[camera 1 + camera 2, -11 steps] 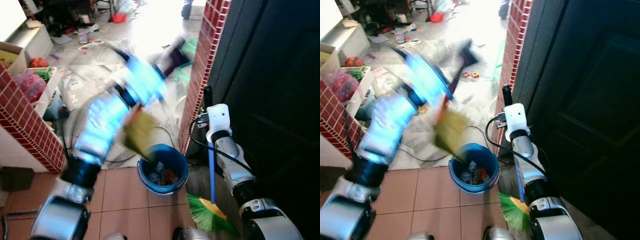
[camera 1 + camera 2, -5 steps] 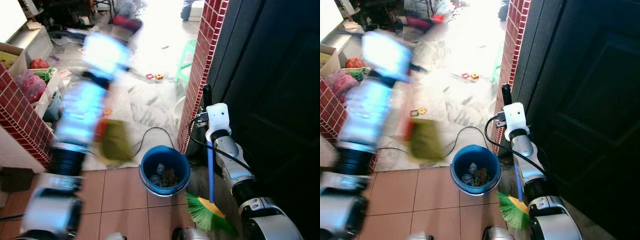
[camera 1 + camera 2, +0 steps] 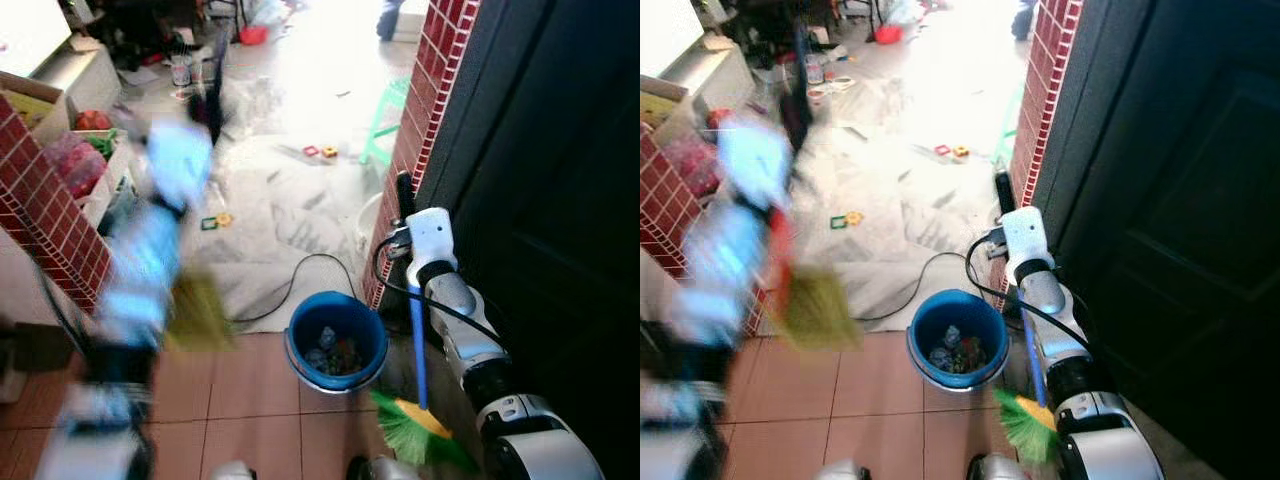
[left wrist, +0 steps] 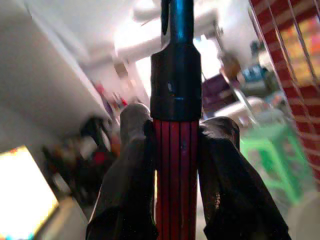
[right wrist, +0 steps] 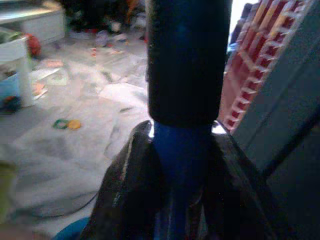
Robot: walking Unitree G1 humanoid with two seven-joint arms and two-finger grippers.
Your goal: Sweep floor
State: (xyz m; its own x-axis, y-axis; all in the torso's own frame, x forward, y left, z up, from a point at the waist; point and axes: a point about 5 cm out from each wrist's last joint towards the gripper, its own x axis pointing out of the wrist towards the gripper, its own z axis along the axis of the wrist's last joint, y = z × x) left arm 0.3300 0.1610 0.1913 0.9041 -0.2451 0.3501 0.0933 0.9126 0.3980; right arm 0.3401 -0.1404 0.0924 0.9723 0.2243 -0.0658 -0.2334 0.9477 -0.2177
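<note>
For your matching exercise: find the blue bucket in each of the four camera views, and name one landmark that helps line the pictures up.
Left eye view: blue bucket, lower centre, on the tiles.
Right eye view: lower centre.
Left wrist view: not in it.
Right wrist view: a blue sliver at the bottom edge, possibly its rim; cannot tell.
Shared landmark: red brick pillar, beside the bucket in both eye views.

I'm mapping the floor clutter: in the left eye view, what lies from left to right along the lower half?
Dustpan → blue bucket → blue-handled broom → right arm.
</note>
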